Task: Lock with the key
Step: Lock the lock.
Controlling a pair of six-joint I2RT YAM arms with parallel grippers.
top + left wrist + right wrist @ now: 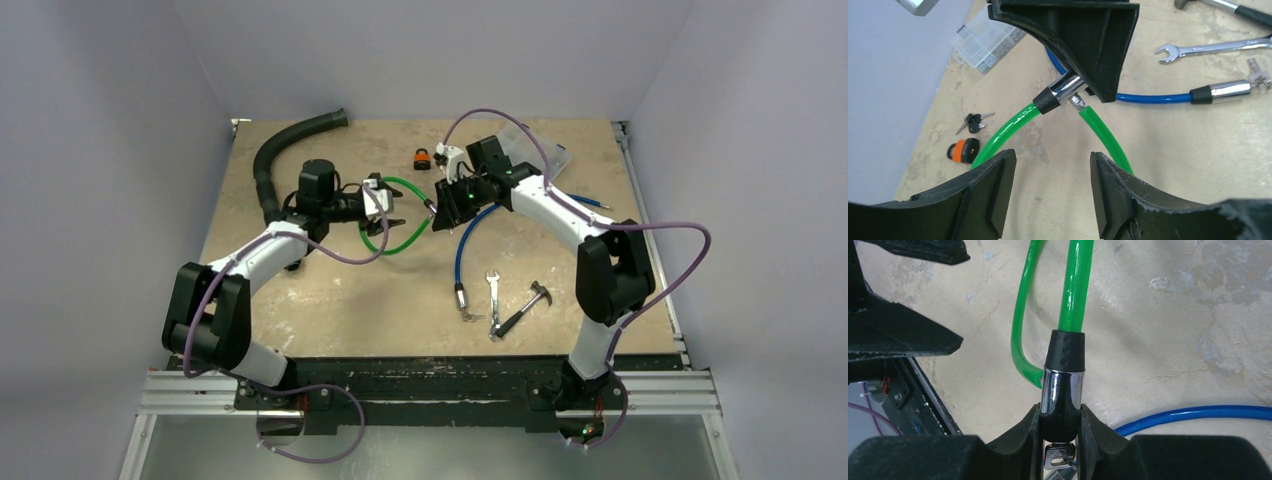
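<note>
The green cable lock [400,186] is held up, looped, over the table's middle. My right gripper [437,208] is shut on its chrome lock head [1062,385], fingers [1088,427] either side. A silver key [1058,456] sticks out of the head's rear end between them. The cable's free pin end [1077,102] sits right beside the head [1063,92]; I cannot tell whether it is inserted. My left gripper [395,210] is open and empty, its fingertips [998,172] just short of the green cable [1008,127], facing the right gripper.
An orange padlock [424,158] and a key bunch [975,121] lie behind the loop. A blue cable lock [465,245], a wrench [493,290] and a hammer [525,308] lie front right. There is a black hose [280,150] back left and a clear plastic box [545,150] back right.
</note>
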